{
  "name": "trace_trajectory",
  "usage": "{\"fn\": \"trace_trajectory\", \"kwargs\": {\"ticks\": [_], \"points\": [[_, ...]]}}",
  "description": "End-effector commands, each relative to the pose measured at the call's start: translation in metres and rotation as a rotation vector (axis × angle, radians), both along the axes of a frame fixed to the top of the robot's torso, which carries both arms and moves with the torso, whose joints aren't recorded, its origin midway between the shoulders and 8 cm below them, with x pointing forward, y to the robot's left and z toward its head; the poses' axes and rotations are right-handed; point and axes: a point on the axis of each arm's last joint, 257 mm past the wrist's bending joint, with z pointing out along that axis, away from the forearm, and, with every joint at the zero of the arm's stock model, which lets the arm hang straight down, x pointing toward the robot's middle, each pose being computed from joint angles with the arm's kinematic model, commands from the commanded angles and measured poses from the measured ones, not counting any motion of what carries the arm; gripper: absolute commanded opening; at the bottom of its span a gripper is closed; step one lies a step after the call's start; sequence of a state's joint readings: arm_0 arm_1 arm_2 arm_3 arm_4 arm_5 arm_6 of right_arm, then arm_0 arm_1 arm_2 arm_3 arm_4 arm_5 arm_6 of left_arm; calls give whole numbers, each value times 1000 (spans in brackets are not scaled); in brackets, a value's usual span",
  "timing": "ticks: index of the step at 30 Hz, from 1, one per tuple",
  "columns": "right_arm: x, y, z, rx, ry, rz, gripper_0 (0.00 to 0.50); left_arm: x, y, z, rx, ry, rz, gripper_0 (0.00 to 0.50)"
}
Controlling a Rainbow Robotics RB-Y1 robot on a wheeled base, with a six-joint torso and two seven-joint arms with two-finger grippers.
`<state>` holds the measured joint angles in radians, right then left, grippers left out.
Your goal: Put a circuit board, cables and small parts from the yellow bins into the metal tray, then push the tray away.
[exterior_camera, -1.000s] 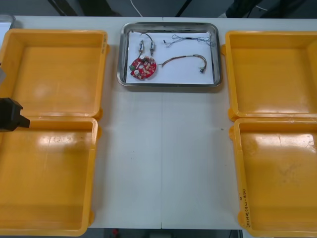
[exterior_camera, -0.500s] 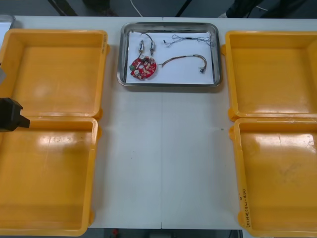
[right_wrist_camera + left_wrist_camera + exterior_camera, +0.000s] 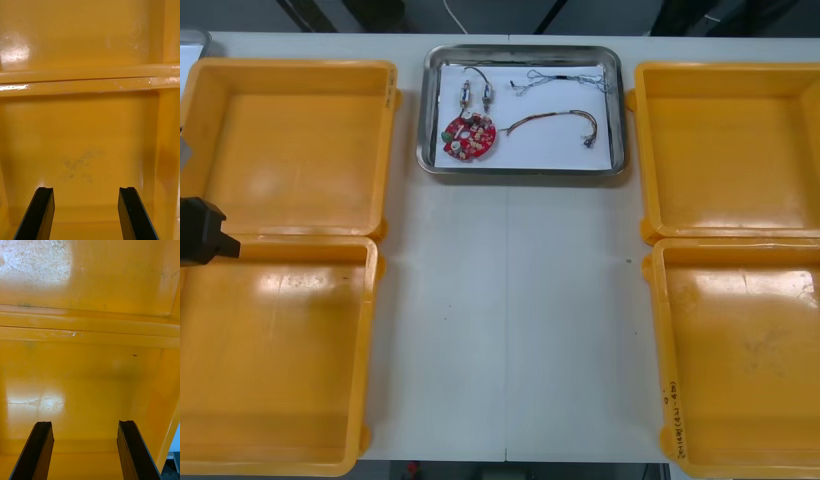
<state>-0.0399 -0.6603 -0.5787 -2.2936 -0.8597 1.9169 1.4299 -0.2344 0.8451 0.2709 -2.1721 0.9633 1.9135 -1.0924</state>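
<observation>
The metal tray sits at the far middle of the table, white inside. In it lie a round red circuit board, a red and yellow cable, a thin twisted cable and two small metal parts joined by a dark cable. My left gripper hangs open over the bare floor of the near left bin. My right gripper is open too, above the near right bin. Nothing is between either pair of fingers. A black part of my left arm shows at the left edge.
Two yellow bins stand at each side: far left, near left, far right, near right. Nothing lies in any of them. The white table runs between them.
</observation>
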Motion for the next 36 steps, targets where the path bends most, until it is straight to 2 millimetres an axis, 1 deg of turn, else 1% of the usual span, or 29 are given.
{"fn": "trace_trajectory", "kwargs": {"ticks": [1, 36], "points": [[-4, 4, -1, 2, -1, -14, 491, -4, 15, 14, 96, -24, -84, 500], [-4, 4, -1, 2, -1, -14, 491, -4, 15, 14, 96, -24, -84, 500]]}}
